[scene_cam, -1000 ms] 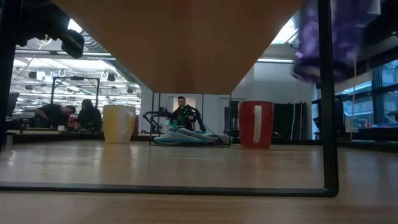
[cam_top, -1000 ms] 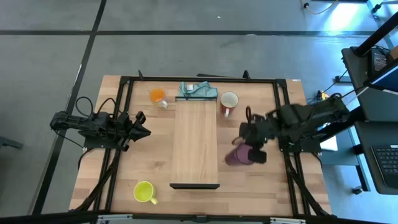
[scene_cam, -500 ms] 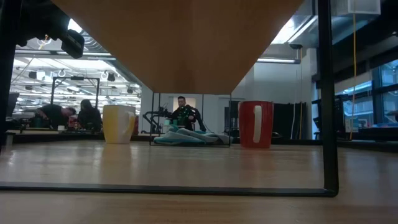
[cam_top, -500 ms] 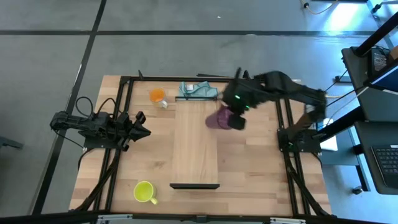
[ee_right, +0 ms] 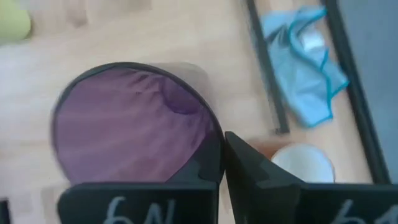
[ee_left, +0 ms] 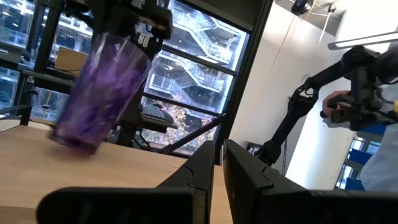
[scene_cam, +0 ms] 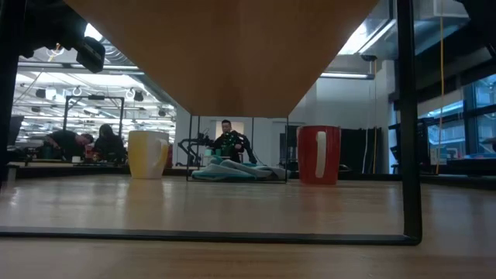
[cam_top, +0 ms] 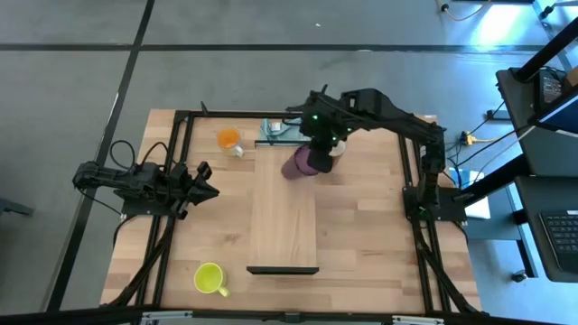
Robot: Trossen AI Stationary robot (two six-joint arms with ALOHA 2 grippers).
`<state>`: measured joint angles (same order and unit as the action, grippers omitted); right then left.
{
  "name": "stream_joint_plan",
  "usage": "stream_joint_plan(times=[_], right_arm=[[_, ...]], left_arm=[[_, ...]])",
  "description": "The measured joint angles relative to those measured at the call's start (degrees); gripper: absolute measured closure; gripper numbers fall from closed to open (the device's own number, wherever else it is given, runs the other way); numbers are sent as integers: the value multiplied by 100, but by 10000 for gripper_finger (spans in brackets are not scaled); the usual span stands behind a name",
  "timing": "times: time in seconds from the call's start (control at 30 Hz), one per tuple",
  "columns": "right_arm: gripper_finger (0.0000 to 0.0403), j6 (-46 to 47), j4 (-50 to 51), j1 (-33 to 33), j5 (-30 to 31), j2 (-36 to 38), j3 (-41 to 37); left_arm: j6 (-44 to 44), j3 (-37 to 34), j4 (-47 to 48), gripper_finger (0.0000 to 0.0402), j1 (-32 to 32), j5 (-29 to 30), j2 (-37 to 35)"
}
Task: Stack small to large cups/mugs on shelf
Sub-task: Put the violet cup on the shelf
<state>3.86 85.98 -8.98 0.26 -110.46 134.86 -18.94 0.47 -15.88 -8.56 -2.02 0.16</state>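
My right gripper (cam_top: 315, 155) is shut on the tall translucent purple tumbler (cam_top: 297, 165) over the far end of the pale wooden shelf (cam_top: 283, 217). The tumbler also shows in the left wrist view (ee_left: 102, 90), tilted. The red mug (cam_top: 336, 150) stands on the table to the right of the shelf, partly under my right arm. The orange mug (cam_top: 228, 138) stands at the far left. The yellow-green mug (cam_top: 209, 278) stands at the near left. My left gripper (cam_top: 211, 191) is shut and empty, left of the shelf. My right gripper holds the tumbler by its rim (ee_right: 211, 134), one finger inside the open mouth and one outside the wall. The fingers come from above, pointing down. The tumbler hangs tilted below them, its base (ee_left: 73, 140) low over the shelf; whether it touches, I cannot tell.
A teal cloth (cam_top: 285, 131) lies on the table just beyond the shelf's far end. The shelf stands raised on a black frame (scene_cam: 409, 124), with a dark strip (cam_top: 283, 269) at its near end. People show in the room beyond the table (scene_cam: 226, 138).
My right gripper has carried the purple tumbler up from the table right of the shelf, toward the far edge and the left, to the shelf's far end. The tumbler has stayed in the hold, tilted.
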Motion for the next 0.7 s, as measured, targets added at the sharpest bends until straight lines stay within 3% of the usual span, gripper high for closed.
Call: stream_joint_plan(times=[0.7], right_arm=[[389,791,-260,-18,8,82,11]], left_arm=[[0,0,-3,372,2,2,0]])
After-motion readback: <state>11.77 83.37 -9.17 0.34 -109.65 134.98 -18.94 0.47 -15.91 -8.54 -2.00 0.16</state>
